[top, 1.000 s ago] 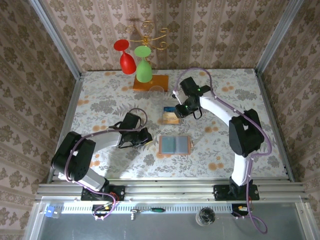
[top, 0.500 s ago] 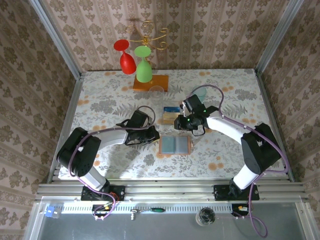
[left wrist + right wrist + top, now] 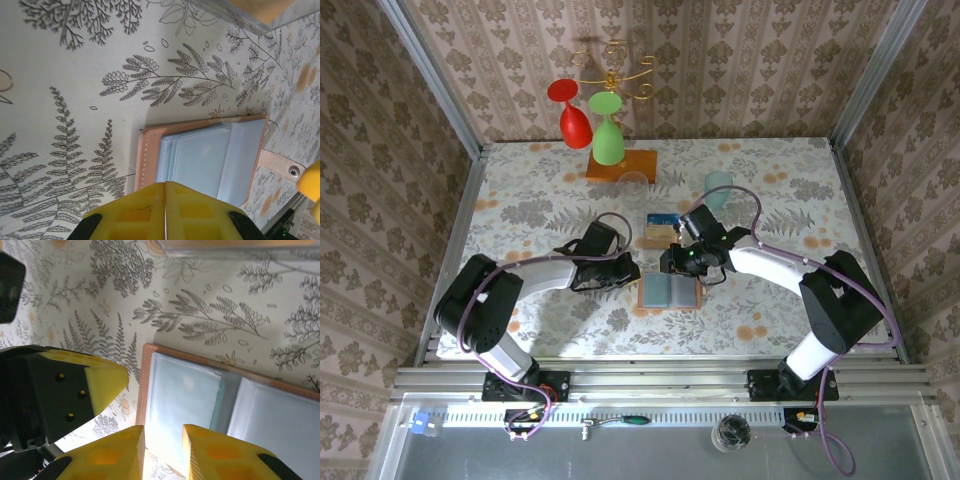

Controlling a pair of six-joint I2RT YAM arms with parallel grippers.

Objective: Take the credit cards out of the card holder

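Right tool point(image 3: 672, 264) moved above the open card holder point(image 3: 670, 291), its long axis left-right.

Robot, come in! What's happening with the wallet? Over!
Both at card holder: left gripper shut, right gripper slightly open. Holder lies open. Stack of credit cards beyond. Far back: glass rack.

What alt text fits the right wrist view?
An open card holder lies flat on the floral table, pockets up. The right end effector, slightly open, hangs over one page; the left end effector sits beside the holder.
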